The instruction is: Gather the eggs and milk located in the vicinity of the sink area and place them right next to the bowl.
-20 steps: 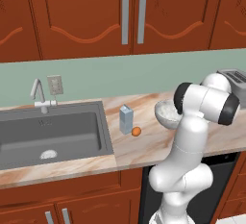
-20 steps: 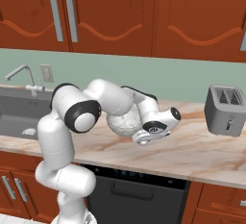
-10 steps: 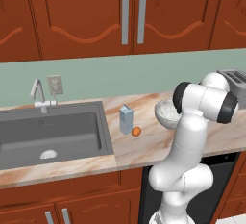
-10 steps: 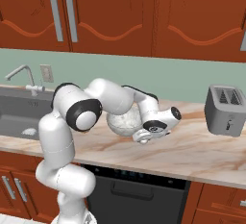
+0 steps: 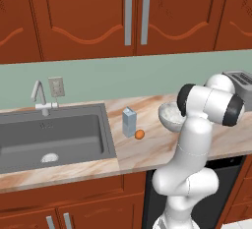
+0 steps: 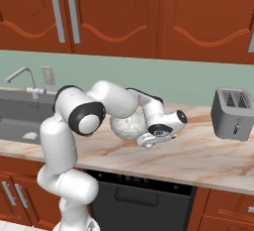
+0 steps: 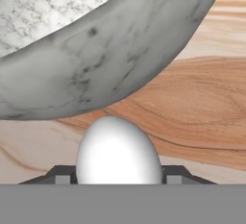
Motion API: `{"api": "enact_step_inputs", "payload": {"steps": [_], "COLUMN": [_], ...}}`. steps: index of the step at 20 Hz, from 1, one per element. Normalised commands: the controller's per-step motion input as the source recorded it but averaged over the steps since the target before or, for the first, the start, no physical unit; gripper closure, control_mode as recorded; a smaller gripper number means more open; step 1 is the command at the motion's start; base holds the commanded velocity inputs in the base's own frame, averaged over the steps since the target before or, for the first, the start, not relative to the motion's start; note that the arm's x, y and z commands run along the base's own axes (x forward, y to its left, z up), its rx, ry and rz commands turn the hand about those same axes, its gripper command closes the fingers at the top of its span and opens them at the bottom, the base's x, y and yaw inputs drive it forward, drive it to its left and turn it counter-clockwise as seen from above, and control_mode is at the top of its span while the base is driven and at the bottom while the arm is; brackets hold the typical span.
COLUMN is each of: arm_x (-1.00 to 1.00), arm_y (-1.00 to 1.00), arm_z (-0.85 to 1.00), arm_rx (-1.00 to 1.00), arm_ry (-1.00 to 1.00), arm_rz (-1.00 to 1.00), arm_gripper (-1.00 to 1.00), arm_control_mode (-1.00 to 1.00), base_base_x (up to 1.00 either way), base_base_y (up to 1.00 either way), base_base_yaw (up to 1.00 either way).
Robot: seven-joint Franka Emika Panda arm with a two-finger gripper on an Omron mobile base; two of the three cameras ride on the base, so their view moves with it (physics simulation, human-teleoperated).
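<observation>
Hand view: gripper (image 7: 119,180) closed on the white egg (image 7: 118,152), low over the tabletop (image 7: 202,117), just beside the bowl (image 7: 110,55).
Left base view: milk (image 5: 129,122) and orange-brown egg (image 5: 140,134) stand between sink (image 5: 51,137) and bowl, near the sink's edge.
Right base view: toaster (image 6: 232,113) at the tabletop's far end.

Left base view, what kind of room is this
A home kitchen, rendered: a sink with a faucet set in a marble-look counter, wooden cabinets above, and a toaster.
</observation>
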Motion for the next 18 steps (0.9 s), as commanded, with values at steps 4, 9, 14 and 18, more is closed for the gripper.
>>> {"api": "enact_step_inputs", "payload": {"steps": [4, 9, 14, 18], "arm_x": [0.0, 0.0, 0.0, -0.26], "arm_y": [0.0, 0.01, 0.14, 0.24], "arm_z": [0.0, 0.06, 0.28, 0.4], "arm_rx": [0.0, 0.0, 0.0, 0.0], "arm_ry": [0.0, 0.0, 0.0, 0.0], "arm_rz": [0.0, 0.0, 0.0, 0.0], "arm_gripper": [-1.0, -1.0, -1.0, -1.0], "arm_control_mode": [-1.0, -1.0, -1.0, -1.0], "base_base_x": [0.0, 0.0, 0.0, 0.0], "base_base_y": [0.0, 0.0, 0.0, 0.0], "base_base_yaw": [0.0, 0.0, 0.0, 0.0]}}
